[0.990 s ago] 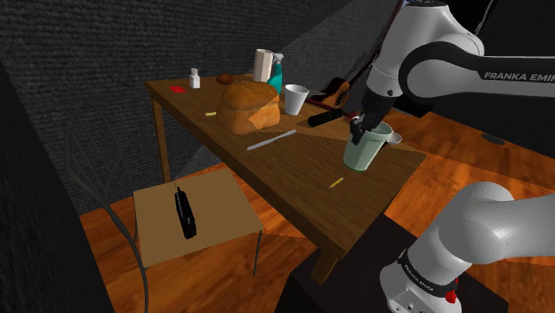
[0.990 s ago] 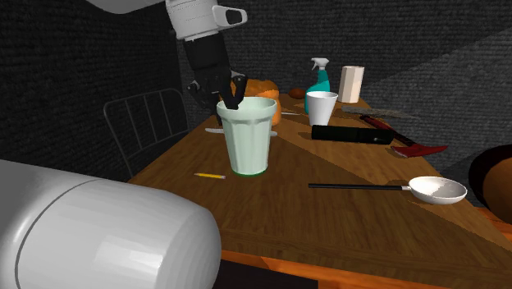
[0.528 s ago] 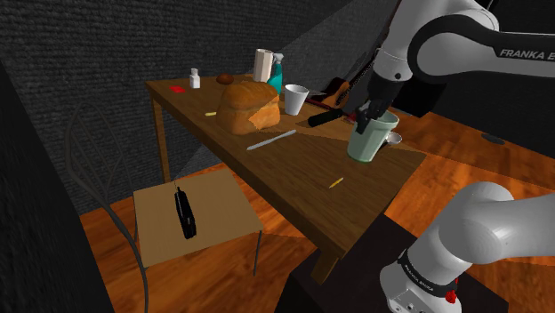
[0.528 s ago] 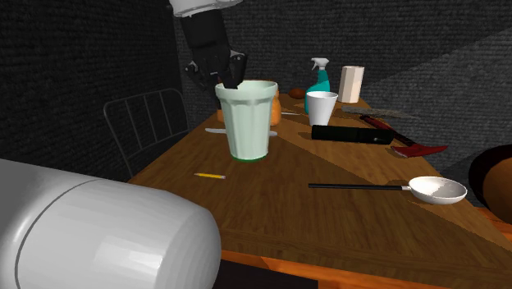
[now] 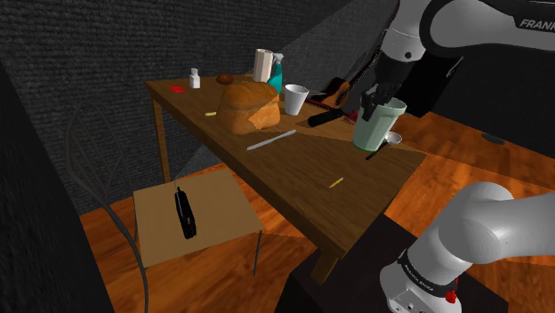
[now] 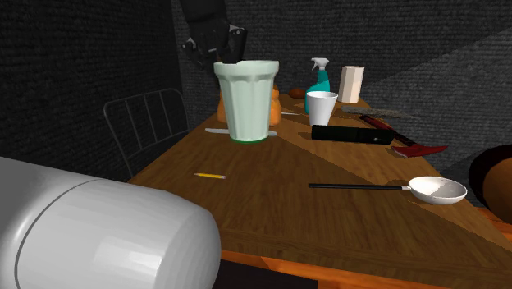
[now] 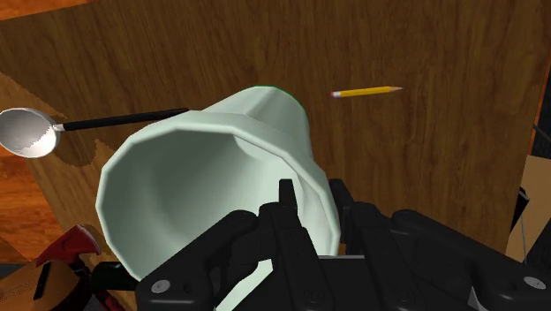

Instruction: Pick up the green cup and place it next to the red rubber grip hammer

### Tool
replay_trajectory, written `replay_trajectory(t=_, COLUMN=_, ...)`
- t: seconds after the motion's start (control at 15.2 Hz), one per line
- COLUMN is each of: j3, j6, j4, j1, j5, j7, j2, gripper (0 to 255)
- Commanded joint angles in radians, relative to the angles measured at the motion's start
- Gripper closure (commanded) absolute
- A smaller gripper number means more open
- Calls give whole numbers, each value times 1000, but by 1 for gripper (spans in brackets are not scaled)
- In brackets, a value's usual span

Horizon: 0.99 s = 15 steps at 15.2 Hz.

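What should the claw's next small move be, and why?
Probably carry the green cup toward the second exterior view's right, to the hammer, at this height. The claw is shut on its rim and the cup looks clear of the table; a black bar and white cup lie between, so lowering now seems risky.

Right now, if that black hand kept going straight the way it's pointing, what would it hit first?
Probably the bare wooden table, with the pale green cup in the hand touching down first.
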Motion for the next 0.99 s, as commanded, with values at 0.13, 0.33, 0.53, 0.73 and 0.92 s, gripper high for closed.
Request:
replay_trajectory(t=0.13, j3=1, j6=-50, j4=67, j1=-2, j5=0, j7=-7, j2=16, gripper=255)
replay_trajectory(t=0.33, j3=1, j6=-85, j4=116, j1=-5, j5=-1, j7=-13, j2=29, gripper=255)
replay_trajectory(t=0.53, j3=1, j6=-120, j4=166, j1=-7, j5=-2, j7=-19, j2=44, gripper=255)
replay_trajectory(t=0.73, j3=1, j6=-155, j4=217, j1=-10, j5=-3, j7=-25, j2=60, gripper=255)
replay_trajectory(t=0.92, j3=1, j6=-190, j4=270, j1=-12, j5=-4, j7=-31, j2=77, gripper=255)
